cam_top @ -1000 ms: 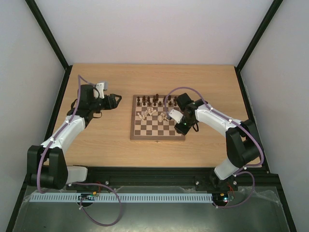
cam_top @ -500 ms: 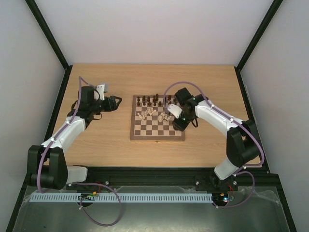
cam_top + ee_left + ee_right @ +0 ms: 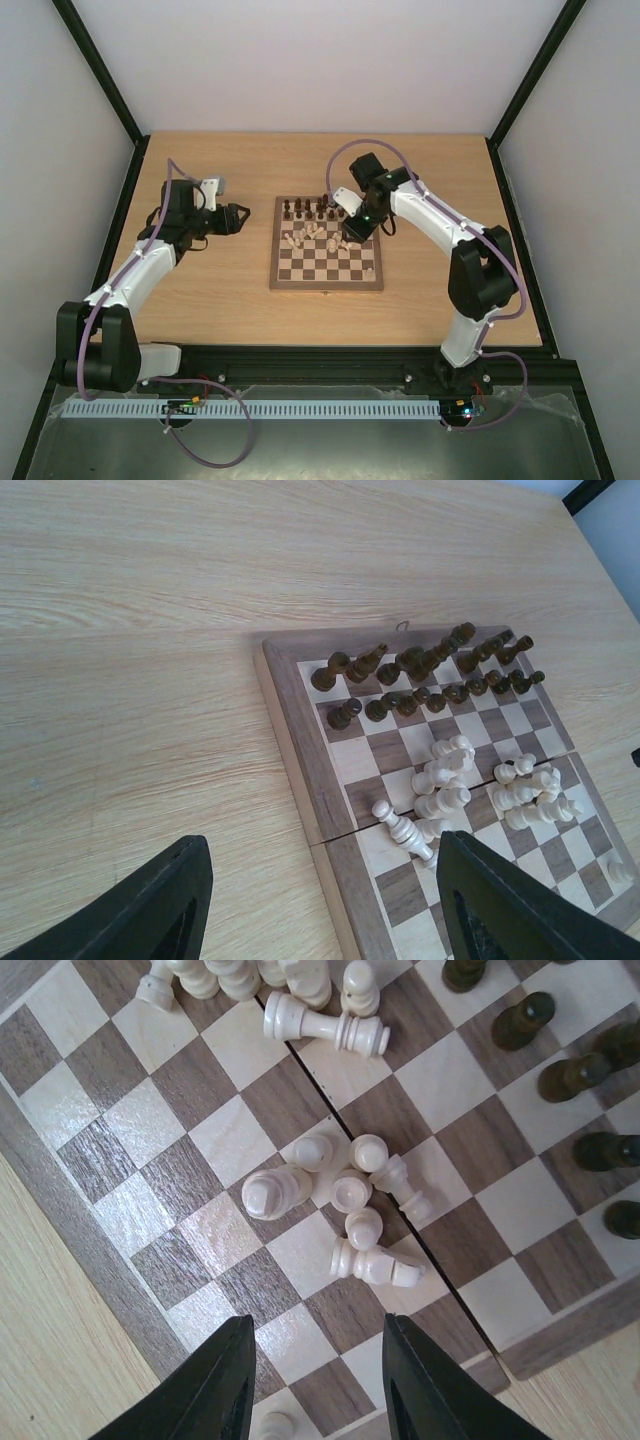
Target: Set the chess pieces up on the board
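Observation:
The board [image 3: 320, 270] lies mid-table. Dark chess pieces [image 3: 310, 210] stand in two rows along its far side, and cream chess pieces [image 3: 310, 235] lie jumbled just in front of them. My right gripper [image 3: 347, 238] hovers open over the board's right half. In the right wrist view its empty fingers [image 3: 220, 1390] frame bare squares below a heap of cream pieces [image 3: 345, 1200], and one cream piece [image 3: 272, 1426] stands by the board's edge. My left gripper [image 3: 243, 213] is open and empty, off the board's left side; its view shows the board's border [image 3: 300, 740].
The pale wooden tabletop [image 3: 200, 290] surrounds the board. Black frame posts and white walls enclose the table on three sides. A long cream piece [image 3: 405, 830] lies flat near the board's left edge, and another [image 3: 325, 1025] lies flat farther in.
My right gripper has opened and moved from the board's near right part toward the far side, over the cream heap. The left arm has barely moved.

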